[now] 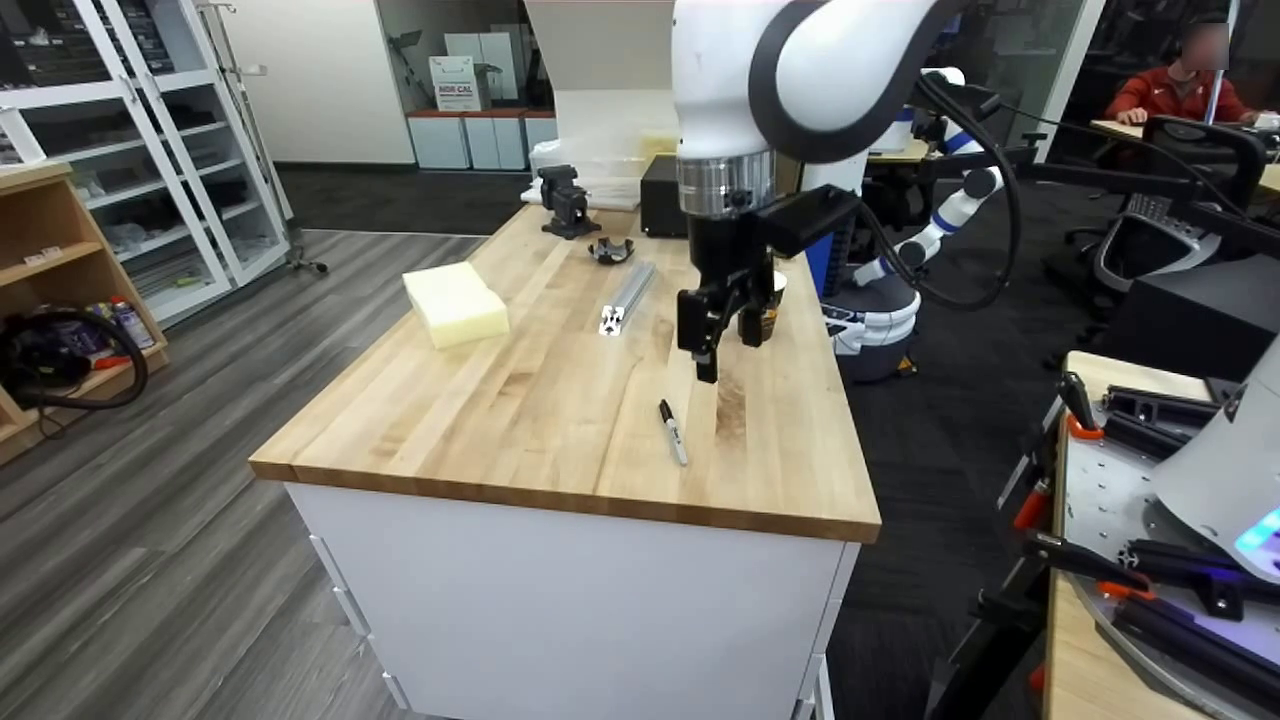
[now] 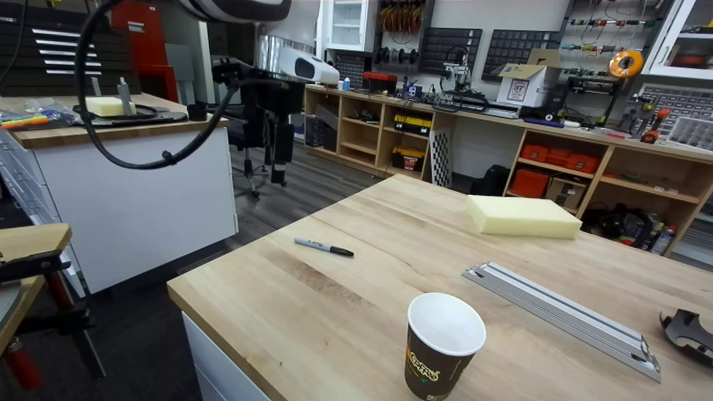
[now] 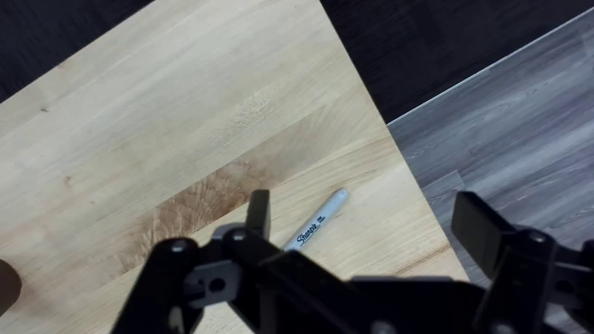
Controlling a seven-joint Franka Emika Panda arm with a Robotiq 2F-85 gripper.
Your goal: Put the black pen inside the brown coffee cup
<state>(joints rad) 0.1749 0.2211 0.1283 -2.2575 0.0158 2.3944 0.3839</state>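
Pen (image 2: pixel 324 247) flat on table (image 2: pixel 250 301), well apart from upright cup (image 2: pixel 437 365). Gripper (image 3: pixel 369 220) overhead, 2 jaws spread wide, empty. Pen probably light, stiff, smooth, apt to roll; pinch across its middle. Wrist view: gripper hides pen's dark end; cup, likely, only a brown sliver, cut off left. In an exterior view, gripper part-hides cup (image 1: pixel 771 315).

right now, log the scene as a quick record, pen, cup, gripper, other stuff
to move: black pen, grey barrel, lying on the wooden table
goal: brown coffee cup, upright on the table, no pen inside
arm end: gripper, open, raised above the table, nothing held
also there: pale yellow foam block, silver metal bar, dark curved part
status: pen not yet picked up
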